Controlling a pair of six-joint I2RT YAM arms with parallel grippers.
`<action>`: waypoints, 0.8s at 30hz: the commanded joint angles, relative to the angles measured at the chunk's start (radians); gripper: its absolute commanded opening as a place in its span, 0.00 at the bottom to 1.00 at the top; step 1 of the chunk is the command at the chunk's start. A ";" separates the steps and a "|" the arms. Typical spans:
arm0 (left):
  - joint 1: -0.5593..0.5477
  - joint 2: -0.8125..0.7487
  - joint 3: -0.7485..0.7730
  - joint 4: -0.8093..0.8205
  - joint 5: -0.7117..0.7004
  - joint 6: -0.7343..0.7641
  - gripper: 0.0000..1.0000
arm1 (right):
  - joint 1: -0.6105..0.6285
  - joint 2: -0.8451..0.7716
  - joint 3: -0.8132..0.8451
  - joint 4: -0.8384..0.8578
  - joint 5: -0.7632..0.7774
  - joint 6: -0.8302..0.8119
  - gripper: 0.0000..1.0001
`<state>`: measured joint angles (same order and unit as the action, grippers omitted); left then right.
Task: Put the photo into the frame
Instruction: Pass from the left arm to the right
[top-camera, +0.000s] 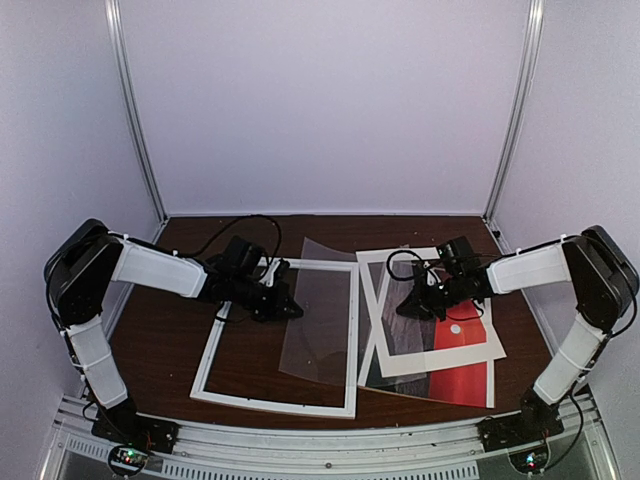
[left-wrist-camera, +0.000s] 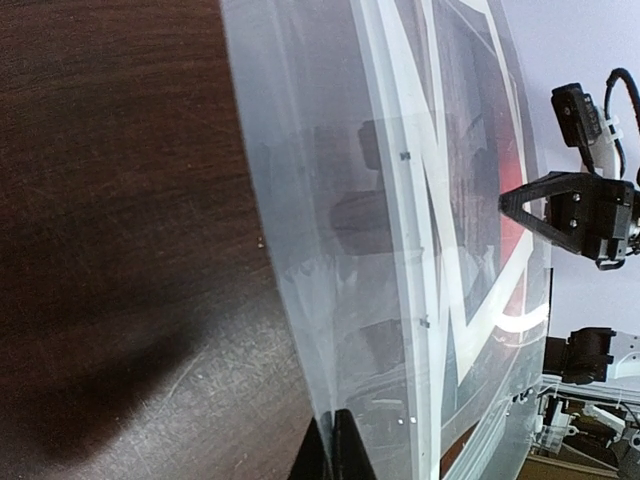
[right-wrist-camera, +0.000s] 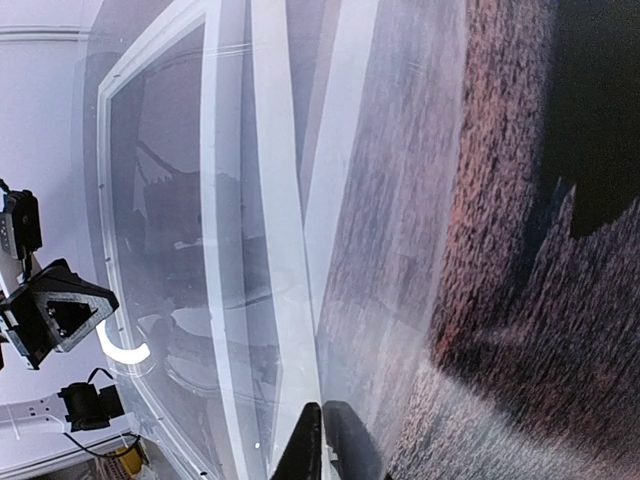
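Left claw (left-wrist-camera: 333, 445) is pressed together at the left edge of the clear sheet (top-camera: 320, 330), which covers the right half of the frame (top-camera: 270, 402) lying flat on the desk (top-camera: 165, 335). Just right, the photo (top-camera: 462, 382) lies under a white mat (top-camera: 445, 357). It looks thin, floppy and easily creased, so its bare near corner seems best. Right claw (right-wrist-camera: 325, 445), fingers together, sits over the mat's window; what it pinches I cannot tell. Sheet and mat obstruct.

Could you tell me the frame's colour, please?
The frame is white, clearest in the top external view.
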<state>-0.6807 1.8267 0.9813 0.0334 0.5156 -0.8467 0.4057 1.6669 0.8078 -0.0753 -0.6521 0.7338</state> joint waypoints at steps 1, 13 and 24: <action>-0.010 -0.021 -0.018 -0.001 -0.006 0.014 0.00 | -0.014 -0.017 0.020 0.017 -0.016 -0.011 0.04; -0.007 -0.060 0.014 -0.136 -0.137 0.056 0.30 | -0.021 -0.107 0.101 -0.117 -0.067 -0.066 0.00; 0.130 -0.177 0.081 -0.461 -0.390 0.210 0.57 | -0.021 -0.242 0.173 -0.212 -0.109 -0.061 0.00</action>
<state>-0.6331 1.7031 1.0199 -0.2749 0.2653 -0.7254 0.3904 1.4742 0.9447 -0.2520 -0.7361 0.6788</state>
